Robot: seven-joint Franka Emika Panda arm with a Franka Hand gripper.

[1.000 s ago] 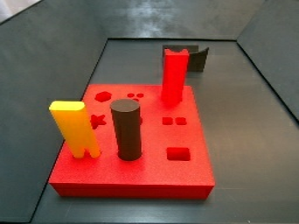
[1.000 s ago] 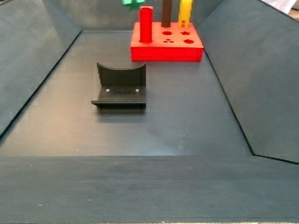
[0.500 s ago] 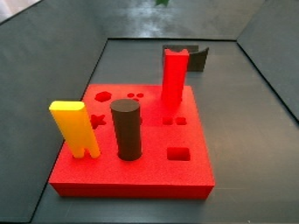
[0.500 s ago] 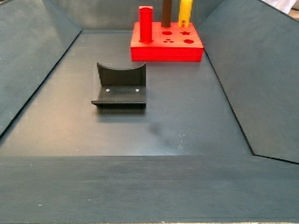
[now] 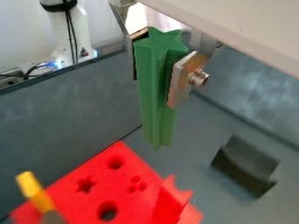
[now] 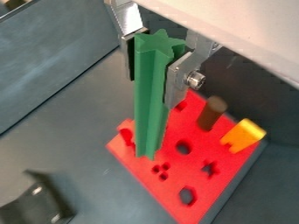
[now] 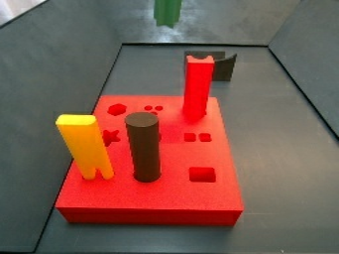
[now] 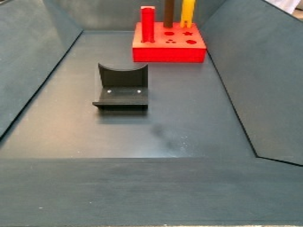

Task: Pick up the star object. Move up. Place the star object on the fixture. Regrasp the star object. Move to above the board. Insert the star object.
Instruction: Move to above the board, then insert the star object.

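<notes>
In both wrist views my gripper [image 5: 158, 63] [image 6: 152, 66] is shut on the upper end of the star object [image 5: 155, 92] [image 6: 149, 105], a dark-green star-profile peg that hangs upright from the fingers [image 5: 184, 77]. It is high above the red board [image 5: 117, 188] [image 6: 193, 171]. In a side view only the peg's lower end [image 7: 167, 10] shows at the top edge, behind the board [image 7: 199, 198]; the gripper itself is out of that view. The star hole [image 5: 84, 185] is open. The fixture [image 8: 122, 86] [image 7: 220, 65] stands empty on the floor.
On the board stand a red peg [image 7: 197, 84], a yellow notched peg [image 7: 82, 144] and a dark brown cylinder peg [image 7: 143, 147]. Sloped grey walls enclose the floor. The board sits at the far end in a side view [image 8: 169, 53].
The green peg's lower end has come into a side view at the top edge, shifted left. It has left the top edge of the other side view.
</notes>
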